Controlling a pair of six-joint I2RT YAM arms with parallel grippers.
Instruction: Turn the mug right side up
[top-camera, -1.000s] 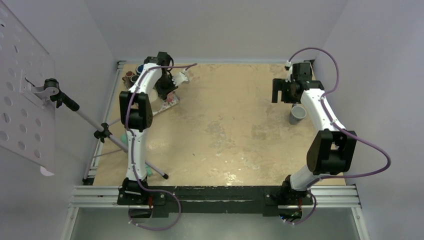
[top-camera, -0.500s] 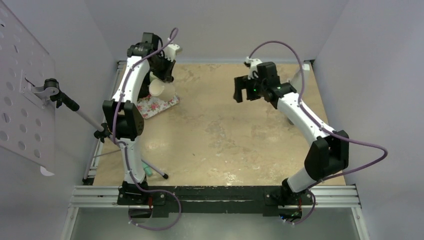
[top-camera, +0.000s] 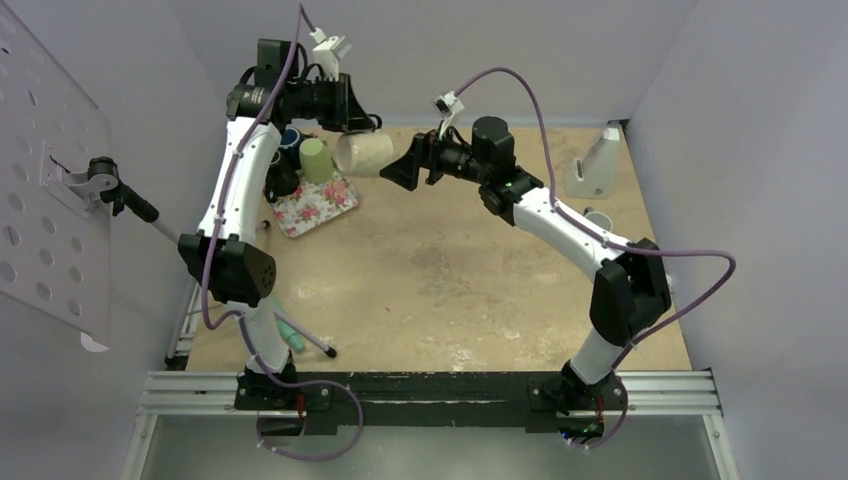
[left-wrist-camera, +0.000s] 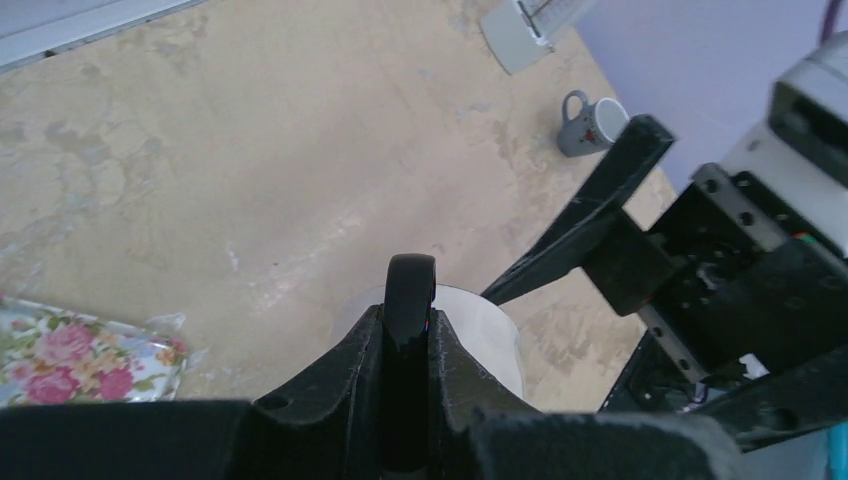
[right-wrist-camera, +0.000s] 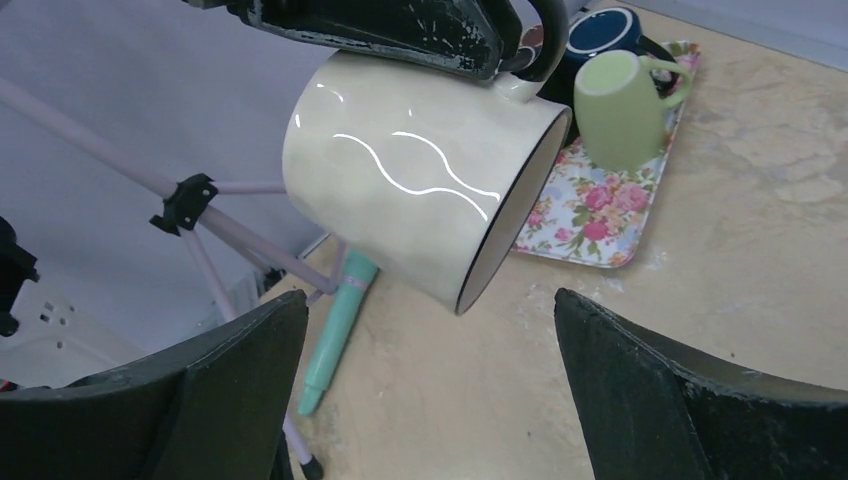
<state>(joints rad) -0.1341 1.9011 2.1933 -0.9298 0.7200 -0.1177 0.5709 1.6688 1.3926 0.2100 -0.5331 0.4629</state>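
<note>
Item: mug (right-wrist-camera: 410, 190), cream, glossy, on its side in air, well above surface (top-camera: 450, 270).
Left jaws: pinching handle (left-wrist-camera: 410, 295) from above; mug body hangs below them.
Right jaws: spread wide, mug just ahead of tips, not touching.
Risks:
- Handle-only pinch may let mug swing or slip.
- Right jaws closing on round slick wall may skid off.
- Early left release drops mug near tray (right-wrist-camera: 590, 235) and green cup (right-wrist-camera: 615, 110).
</note>
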